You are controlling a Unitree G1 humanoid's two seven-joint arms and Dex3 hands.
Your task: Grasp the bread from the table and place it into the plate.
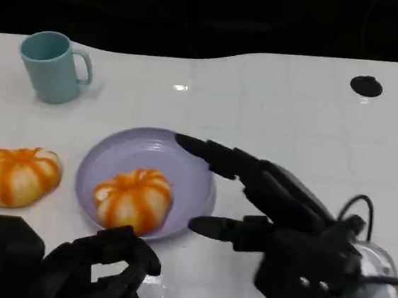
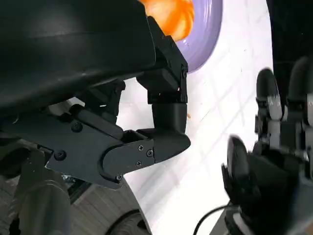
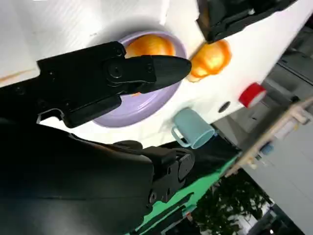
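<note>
Task status: one bread roll [image 1: 133,199], orange-and-white striped, lies inside the lavender plate [image 1: 116,156], resting on the plate floor toward its 6 o'clock edge; judged from this layout, the placement step for that roll is complete. A second bread roll [image 1: 19,175] of the same pattern sits on the white table [image 1: 281,108] just beside the plate, at its 9 o'clock side, apart from the rim. Whether the task covers this second roll cannot be determined from the task sentence; if it does, one grasp-and-place cycle remains. Right hand [image 1: 277,214]: fingers are spread apart and extended toward the plate from its 3 o'clock side, holding nothing; the upper fingertips lie over the plate's rim near 1 o'clock, the lower one near its 4 o'clock edge. The right wrist view confirms an extended finger above the plate with the roll beyond it. Left hand [image 1: 65,267]: positioned at the plate's 6 o'clock side, near the rim, fingers curled inward with nothing visibly held; the left wrist view shows no object between them. Containers: the plate holds the single roll and nothing else. A teal mug [image 1: 52,66] stands upright at 11 o'clock from the plate, well apart; its contents cannot be determined.
</note>
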